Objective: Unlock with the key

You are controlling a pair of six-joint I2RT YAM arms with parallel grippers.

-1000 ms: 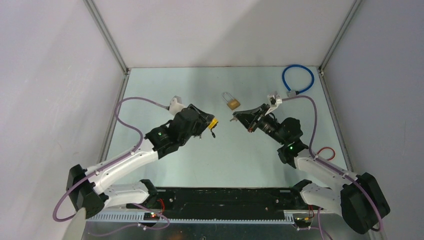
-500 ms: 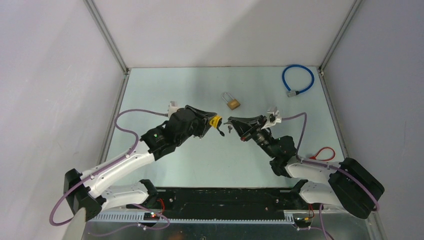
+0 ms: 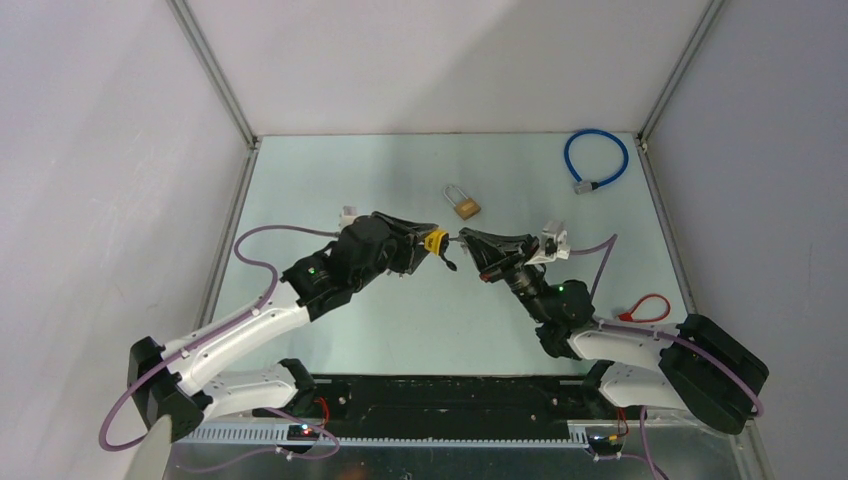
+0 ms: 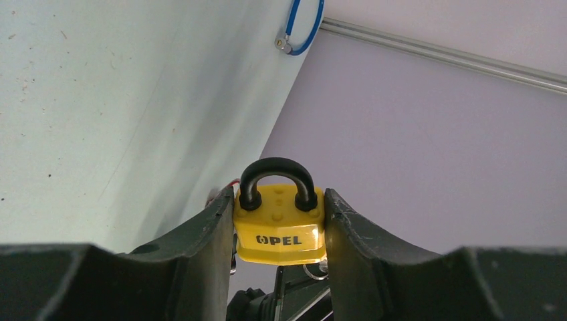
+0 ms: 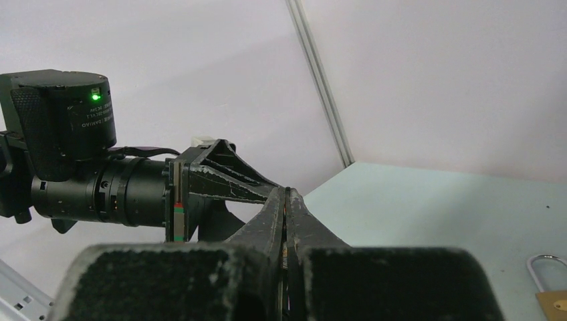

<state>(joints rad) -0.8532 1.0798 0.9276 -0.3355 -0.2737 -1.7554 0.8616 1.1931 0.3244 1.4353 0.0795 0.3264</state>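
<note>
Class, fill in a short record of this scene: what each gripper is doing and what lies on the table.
Left gripper: shut on the yellow padlock, held off the table
Right gripper: shut, tips right beside the yellow padlock; a key can be made out between them
Brass padlock: lying on the table beyond both grippers, untouched
Blue cable: looped, far right corner
Red loop: on the table by the right arm
</note>
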